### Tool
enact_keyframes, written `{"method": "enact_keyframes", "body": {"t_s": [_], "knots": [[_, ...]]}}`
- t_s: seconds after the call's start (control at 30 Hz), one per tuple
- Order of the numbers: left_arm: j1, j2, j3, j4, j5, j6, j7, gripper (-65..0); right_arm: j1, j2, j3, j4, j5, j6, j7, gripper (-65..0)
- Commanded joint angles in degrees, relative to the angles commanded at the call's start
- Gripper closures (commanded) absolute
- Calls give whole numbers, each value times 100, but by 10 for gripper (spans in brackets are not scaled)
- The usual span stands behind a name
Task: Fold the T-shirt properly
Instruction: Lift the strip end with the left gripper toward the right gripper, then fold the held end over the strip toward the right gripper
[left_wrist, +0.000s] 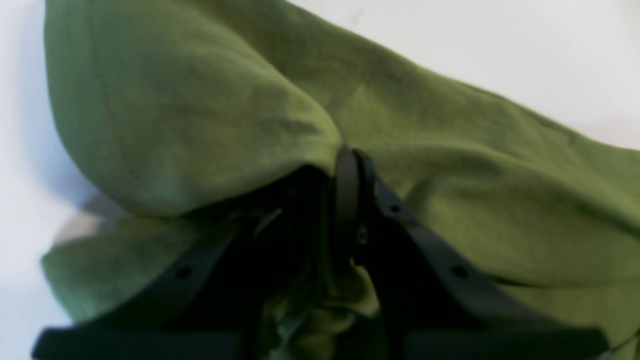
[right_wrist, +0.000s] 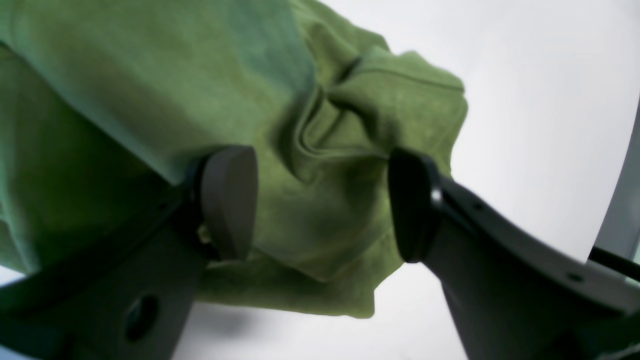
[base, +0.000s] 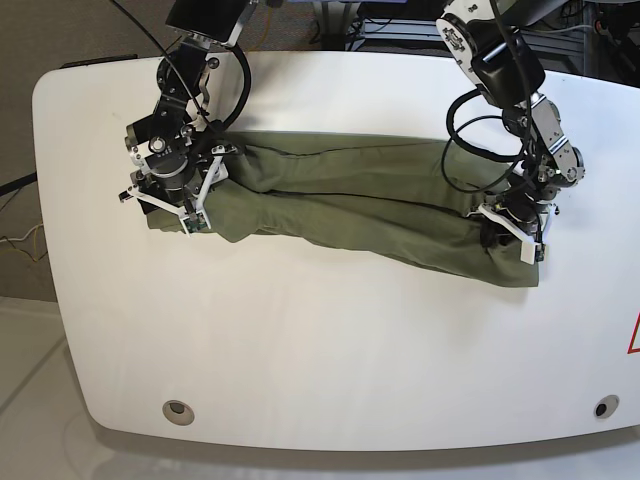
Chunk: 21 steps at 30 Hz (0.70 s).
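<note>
The olive-green T-shirt (base: 350, 215) lies bunched into a long, creased band across the white table (base: 320, 350). At the band's right end, my left gripper (base: 512, 232) is shut on the T-shirt. In the left wrist view its black fingertips (left_wrist: 350, 170) press together on a fold of the T-shirt (left_wrist: 190, 110), which drapes over them. My right gripper (base: 168, 205) is at the band's left end and stands open. In the right wrist view its pads (right_wrist: 230, 200) sit wide apart over a crumpled, hemmed corner of the T-shirt (right_wrist: 330, 165), gripping nothing.
Bare white tabletop spreads in front of the cloth toward the near edge. Two small round fittings (base: 178, 408) sit near the front corners. Cables (base: 470, 110) loop around the arm at the right. The table's rounded edge (base: 45, 200) is close to the left end of the cloth.
</note>
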Motion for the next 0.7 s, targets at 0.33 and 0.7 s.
{"method": "enact_keyframes", "body": {"t_s": [0.33,0.7], "knots": [[-105,352,536,1407,-26,0,782,-82,0,-9,0,0,0,0,0,-394],[-202,562,1222,2013,-44,0,1257,-82,0,-18,0,0,18,0,0,-394]]}}
